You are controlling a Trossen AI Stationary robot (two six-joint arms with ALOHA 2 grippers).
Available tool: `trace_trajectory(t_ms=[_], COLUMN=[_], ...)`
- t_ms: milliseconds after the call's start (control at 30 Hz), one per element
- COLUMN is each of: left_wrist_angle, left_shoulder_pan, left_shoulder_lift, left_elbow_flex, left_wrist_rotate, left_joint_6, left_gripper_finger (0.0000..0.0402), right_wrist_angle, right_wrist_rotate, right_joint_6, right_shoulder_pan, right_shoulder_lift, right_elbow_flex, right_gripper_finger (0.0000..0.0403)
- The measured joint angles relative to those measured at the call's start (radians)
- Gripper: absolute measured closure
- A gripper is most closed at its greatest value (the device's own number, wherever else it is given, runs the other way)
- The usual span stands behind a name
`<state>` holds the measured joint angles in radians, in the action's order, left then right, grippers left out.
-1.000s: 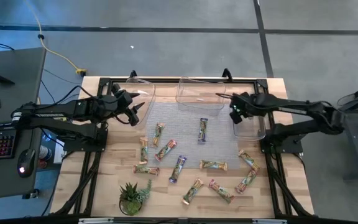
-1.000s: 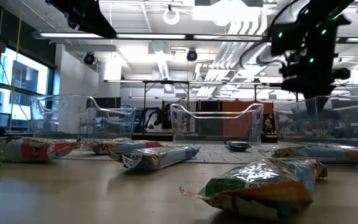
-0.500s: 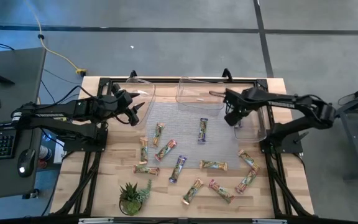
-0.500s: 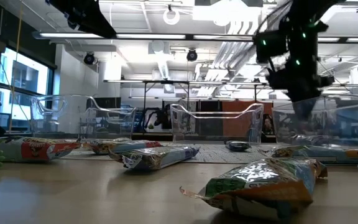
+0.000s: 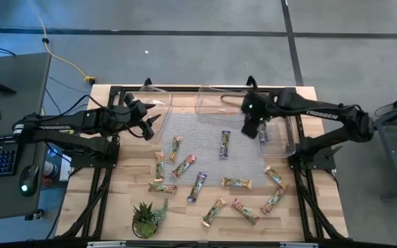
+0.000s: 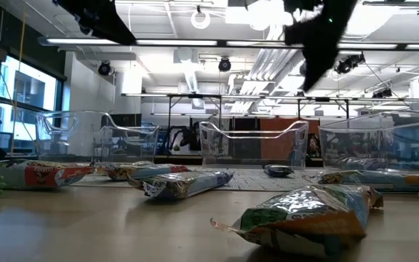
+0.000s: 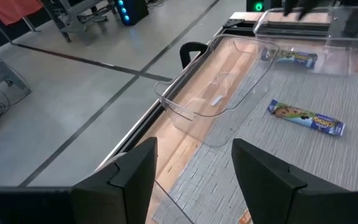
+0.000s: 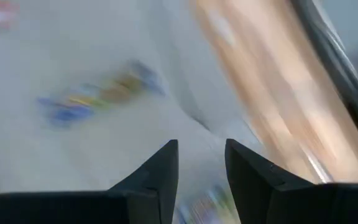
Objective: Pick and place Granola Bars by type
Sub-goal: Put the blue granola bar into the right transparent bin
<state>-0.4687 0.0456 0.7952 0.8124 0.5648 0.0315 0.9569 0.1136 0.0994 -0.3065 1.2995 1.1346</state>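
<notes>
Overhead, the right arm reaches in from the table's right edge, stretched nearly flat toward the far middle, and its right gripper [image 5: 251,128] hangs above the grey woven mat [image 5: 205,134], between the clear plastic middle tub [image 5: 220,103] and the clear plastic right tub [image 5: 281,134]. From its wrist camera the two dark fingers [image 8: 157,174] stand slightly apart with bare space between them, so the gripper is parted and empty. One blue-purple shiny-wrapped granola bar [image 5: 263,133] lies inside the right tub, just beside that gripper. Another blue-purple bar [image 5: 225,144] rests on the mat, near the gripper on its left side in the overhead view.

Opposite, the left arm extends from the table's left edge, its left gripper [image 5: 150,122] held above the clear plastic left tub [image 5: 154,100] beside the mat's far-left corner. Its wrist camera shows the two fingers [image 7: 132,180] spread wide, nothing between them.

Remaining bars lie scattered across the wooden table [image 5: 116,200] toward its near side: green-orange bars [image 5: 184,166] in a loose group left of centre, a blue-purple bar [image 5: 197,186] near the middle, and more bars [image 5: 275,187] clustered on the right. A small green potted plant [image 5: 145,218] stands at the near-left corner.
</notes>
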Motion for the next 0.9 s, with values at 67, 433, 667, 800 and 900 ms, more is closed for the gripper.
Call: trace_trajectory(t_ms=[67, 433, 667, 800, 900], left_wrist_angle=[-0.007, -0.009, -0.009, -0.009, -0.008], left_shoulder_pan=[0.0, 0.0, 0.0, 0.0, 0.0], left_shoulder_lift=[0.0, 0.0, 0.0, 0.0, 0.0], left_elbow_flex=[0.0, 0.0, 0.0, 0.0, 0.0], left_wrist_rotate=[0.0, -0.027, -0.028, -0.061, -0.09], left_joint_6=[0.0, 0.0, 0.0, 0.0, 0.0], left_gripper_finger=[0.02, 0.02, 0.02, 0.02, 0.02], right_wrist_angle=[-0.113, -0.645, -0.708, -0.786, -0.825], right_wrist_rotate=[-0.087, -0.117, -0.149, -0.15, -0.163], right_joint_6=[-0.165, -0.43, -0.379, -0.416, -0.421], right_shoulder_pan=[0.061, 0.267, 0.266, 0.268, 0.268], right_shoulder_lift=[0.0, 0.001, 0.003, 0.004, 0.004], right_elbow_flex=[-0.023, -0.267, -0.346, -0.395, -0.415], right_gripper_finger=[0.0288, 0.0288, 0.0288, 0.0288, 0.0288])
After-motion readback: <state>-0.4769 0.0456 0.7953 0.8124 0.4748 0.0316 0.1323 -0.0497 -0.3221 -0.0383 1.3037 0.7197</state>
